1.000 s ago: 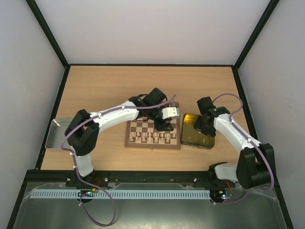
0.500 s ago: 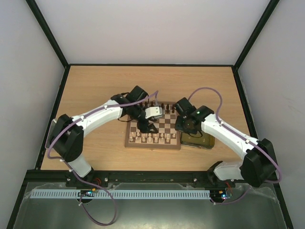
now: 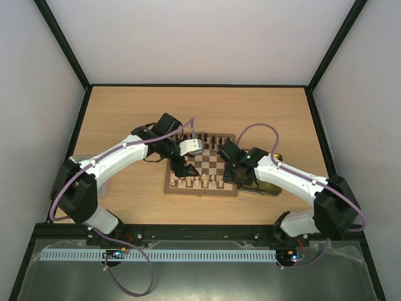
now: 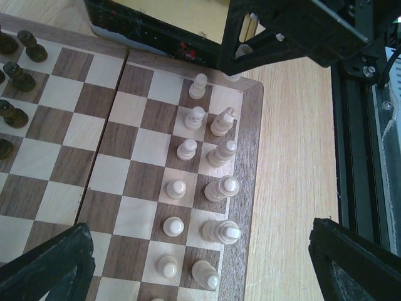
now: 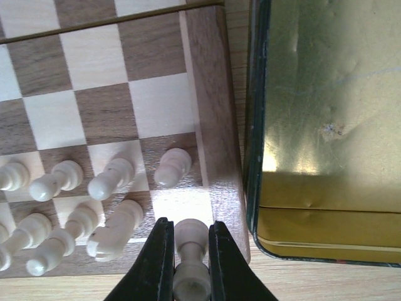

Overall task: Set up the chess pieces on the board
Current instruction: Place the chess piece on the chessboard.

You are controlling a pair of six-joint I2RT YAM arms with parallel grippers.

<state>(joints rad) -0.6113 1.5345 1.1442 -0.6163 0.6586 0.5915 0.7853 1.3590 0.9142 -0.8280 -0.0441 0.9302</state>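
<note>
The board [image 3: 210,164] lies mid-table, with dark chess pieces [image 3: 212,138] along its far edge and cream chess pieces [image 3: 199,182] in two rows along its near edge. My right gripper [image 5: 190,227] is shut on a cream piece [image 5: 190,241], holding it just above the bare light corner square [image 5: 180,207] at the board's near right. My left gripper [image 4: 200,276] hangs wide open over the cream rows [image 4: 219,188] at the board's near left, holding nothing. In the top view the left gripper [image 3: 182,167] and the right gripper [image 3: 234,175] hover over opposite ends of the near rows.
A shiny gold tray [image 5: 319,125] lies right against the board's right edge, partly under my right arm [image 3: 282,175]. The left wrist view shows dark pieces [image 4: 14,75] on the far rows and the right gripper's black body [image 4: 294,31] close by.
My right arm has swung from over the gold tray to the board's near right corner, still shut. My left arm has drawn leftward across the board and its jaws have opened wider.
</note>
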